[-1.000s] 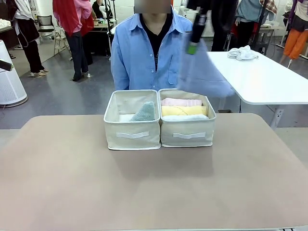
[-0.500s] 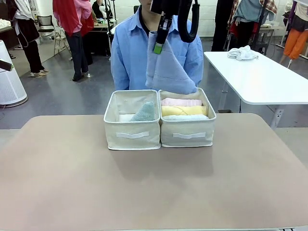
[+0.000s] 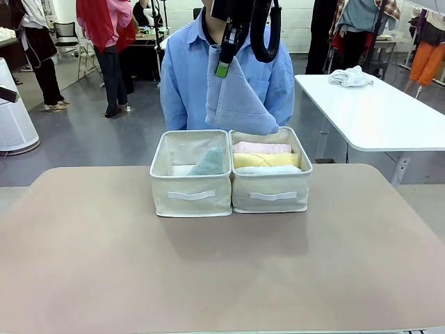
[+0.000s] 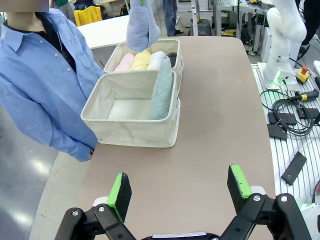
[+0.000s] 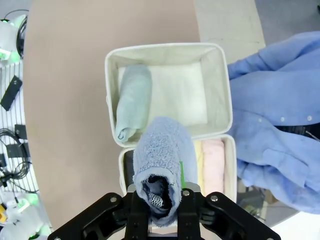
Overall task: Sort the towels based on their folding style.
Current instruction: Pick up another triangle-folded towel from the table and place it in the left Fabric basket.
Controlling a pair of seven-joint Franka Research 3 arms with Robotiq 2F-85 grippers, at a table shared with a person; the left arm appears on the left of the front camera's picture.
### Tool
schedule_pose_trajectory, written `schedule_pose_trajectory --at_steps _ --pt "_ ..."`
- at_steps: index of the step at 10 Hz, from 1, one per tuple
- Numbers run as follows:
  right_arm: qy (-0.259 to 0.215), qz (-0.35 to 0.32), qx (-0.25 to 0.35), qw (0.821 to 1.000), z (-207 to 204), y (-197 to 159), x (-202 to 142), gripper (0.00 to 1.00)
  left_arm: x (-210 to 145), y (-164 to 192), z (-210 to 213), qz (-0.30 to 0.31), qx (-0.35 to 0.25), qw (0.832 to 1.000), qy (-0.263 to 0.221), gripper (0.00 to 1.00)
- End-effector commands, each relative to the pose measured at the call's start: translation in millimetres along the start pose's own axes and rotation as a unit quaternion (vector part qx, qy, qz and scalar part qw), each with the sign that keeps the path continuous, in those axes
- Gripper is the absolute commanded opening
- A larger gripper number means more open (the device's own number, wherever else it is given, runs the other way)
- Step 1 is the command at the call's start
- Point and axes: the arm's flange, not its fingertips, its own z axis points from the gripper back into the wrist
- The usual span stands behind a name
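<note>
The right hand [image 3: 224, 61] hung high above the two beige bins, its fingers pressed together on the top of the light blue cone towel [image 3: 240, 97], which dangled below it with its wide end down. Seen from the wrist, the towel [image 5: 162, 160] wrapped around the fingers and hung over the seam between the two bins. Beneath the hand and to its left in the front view stood the left bin [image 3: 190, 174], holding the grey-green cone towel [image 3: 208, 161] leaning against the wall it shared with the right bin [image 3: 270, 182]. Straight below the hanging towel, the right bin held the pink roll [image 3: 261, 147], the yellow roll [image 3: 265, 160] and the white roll [image 3: 267, 170] lying side by side. Behind the hand stood a person in a blue shirt [image 3: 182, 76].

The left hand [image 4: 179, 192] hovered high over the desk [image 4: 210, 150], its fingers spread wide and pinching nothing, with both bins beyond its fingertips.
</note>
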Motion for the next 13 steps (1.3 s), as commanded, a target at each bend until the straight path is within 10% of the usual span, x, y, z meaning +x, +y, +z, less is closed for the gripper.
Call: schedule_pose_trajectory --at_steps 1,13 --pt "0.000 -0.002 0.001 1.000 3.3 3.2 -1.7 0.18 0.7 -0.6 1.5 -0.002 0.001 1.000 -0.002 1.00" --pt "-0.073 0.102 0.003 0.992 -83.6 -0.2 100.0 0.18 0.7 -0.6 1.5 -0.002 0.001 1.000 -0.002 1.00"
